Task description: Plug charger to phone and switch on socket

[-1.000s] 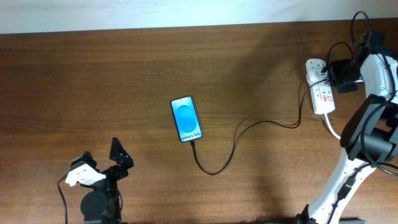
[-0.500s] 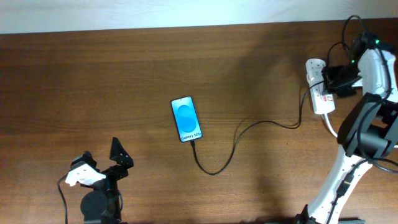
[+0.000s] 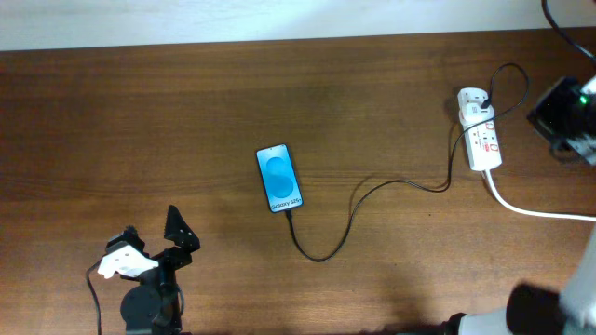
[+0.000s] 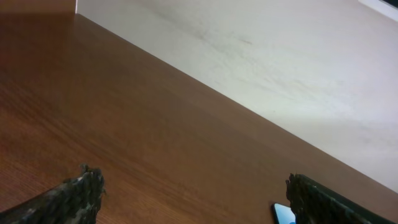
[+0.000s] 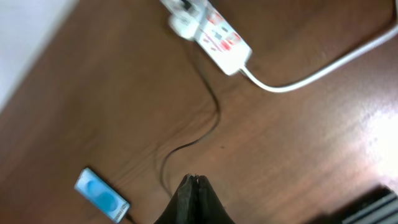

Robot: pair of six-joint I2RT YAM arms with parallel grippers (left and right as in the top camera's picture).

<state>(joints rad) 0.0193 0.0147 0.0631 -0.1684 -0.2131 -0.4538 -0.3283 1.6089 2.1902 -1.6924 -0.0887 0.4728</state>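
The left gripper (image 4: 196,194) has its two black fingers (image 4: 81,190) spread wide apart with nothing between them. They point across a dark brown wooden table (image 3: 140,121) towards a pale wall (image 4: 280,56). In the left wrist view, a corner of the slim rectangular smartphone with a bright blue screen (image 3: 279,178) shows just beside the finger on the right of the picture.

The right gripper (image 5: 194,185) is held high above the table. Its two dark fingers are pressed together into a narrow wedge and grip nothing. In the right wrist view, the white elongated power strip with small red marks (image 5: 217,34) lies well ahead of these fingertips, near the top edge. A thick white cord (image 5: 311,71) leaves the strip's nearer end and curves off to the fingers' right. The smartphone lies apart from the fingertips, off to their left.

The charger, a long thin black cable (image 3: 363,195), runs from the power strip, passes ahead of the closed fingers, and loops round to the smartphone. There its end meets the short edge nearest the dark text. At the strip's far end, a black plug (image 3: 484,109) sits beside a white rounded block. Whether the strip's switches are on cannot be told.
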